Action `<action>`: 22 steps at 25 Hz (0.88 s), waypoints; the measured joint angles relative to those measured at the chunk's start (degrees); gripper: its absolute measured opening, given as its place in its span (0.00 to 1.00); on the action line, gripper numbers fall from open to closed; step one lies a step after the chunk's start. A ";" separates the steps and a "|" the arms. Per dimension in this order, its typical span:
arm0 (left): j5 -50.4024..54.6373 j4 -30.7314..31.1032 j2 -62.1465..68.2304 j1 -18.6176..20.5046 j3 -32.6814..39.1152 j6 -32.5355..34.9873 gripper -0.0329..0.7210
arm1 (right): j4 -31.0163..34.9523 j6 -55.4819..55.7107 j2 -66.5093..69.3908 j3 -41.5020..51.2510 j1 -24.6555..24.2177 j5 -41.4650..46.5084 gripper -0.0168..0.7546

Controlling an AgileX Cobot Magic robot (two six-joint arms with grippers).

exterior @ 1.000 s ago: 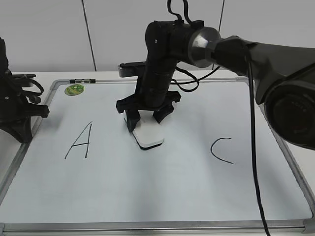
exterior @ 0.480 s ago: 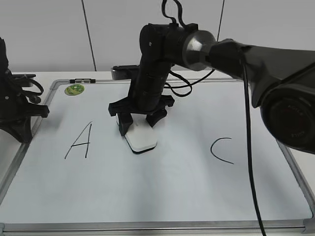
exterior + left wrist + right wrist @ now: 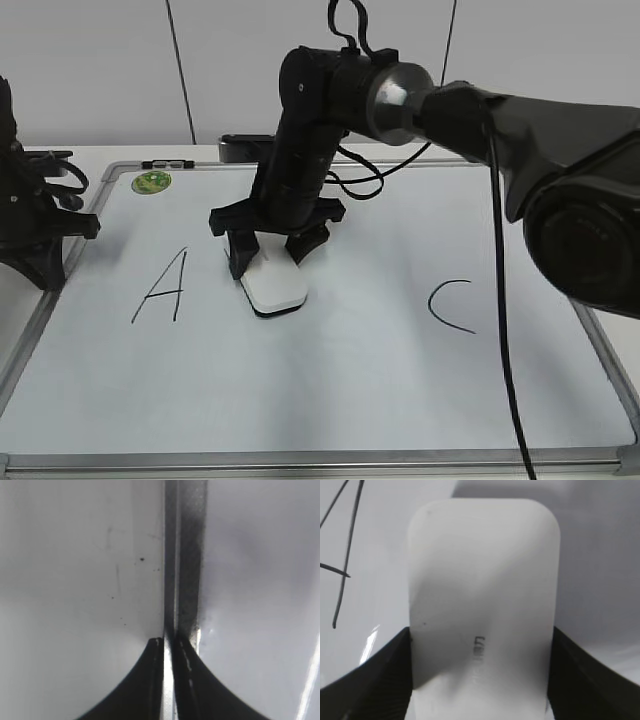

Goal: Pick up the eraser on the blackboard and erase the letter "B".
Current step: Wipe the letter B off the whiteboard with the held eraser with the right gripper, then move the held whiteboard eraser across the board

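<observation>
The white eraser lies flat on the blackboard between the "A" and the "C". My right gripper reaches across the middle and is shut on the eraser, its fingers clamping the two long sides; the right wrist view shows the eraser filling the jaws. No "B" is visible on the board; the spot under the eraser is hidden. My left gripper is shut and empty over the board's left frame edge.
A black "A" is at the left of the board and a "C" at the right. A round green sticker sits in the top left corner. The left arm rests off the board's left edge.
My right gripper has slid the eraser leftward and slightly toward the front across the board, toward the "A". The left arm has not moved.
</observation>
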 joint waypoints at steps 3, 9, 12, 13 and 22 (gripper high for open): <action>0.00 0.00 0.00 0.00 0.00 0.04 0.08 | 0.00 0.00 0.08 -1.49 0.23 0.83 0.71; 0.00 0.00 0.00 0.00 0.00 0.13 0.08 | -1.76 0.00 -3.78 -2.96 -1.59 1.18 0.71; 0.00 0.00 0.00 0.00 0.00 0.13 0.08 | -3.80 0.00 -6.32 -3.10 -4.45 1.32 0.71; 0.00 0.00 0.00 0.00 0.00 0.13 0.08 | -4.54 0.00 -6.79 -3.10 -5.18 1.42 0.71; 0.00 0.00 0.00 0.00 0.00 0.13 0.08 | -12.75 2.00 -9.63 -3.10 -12.65 2.05 0.71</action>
